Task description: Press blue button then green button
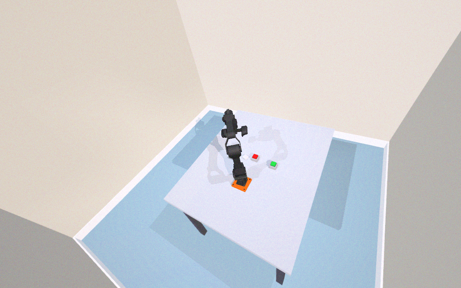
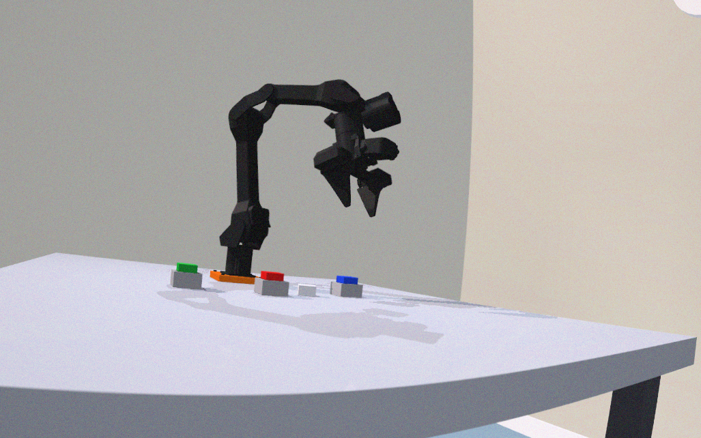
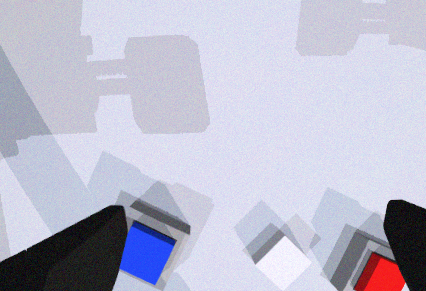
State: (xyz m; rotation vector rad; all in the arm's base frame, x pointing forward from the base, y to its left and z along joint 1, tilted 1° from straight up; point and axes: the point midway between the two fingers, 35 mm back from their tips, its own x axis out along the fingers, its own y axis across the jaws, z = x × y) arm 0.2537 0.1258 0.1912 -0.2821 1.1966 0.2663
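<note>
The blue button sits on a grey housing at the right end of the row on the table; the arm hides it in the top view. The green button sits at the other end of the row. My gripper is open and empty. It hangs high above the table, pointing down, roughly over the blue button. In the wrist view the blue button lies just beside my left fingertip.
A red button and a small white block lie between the blue and green buttons. The arm's orange base plate sits behind the row on the grey table.
</note>
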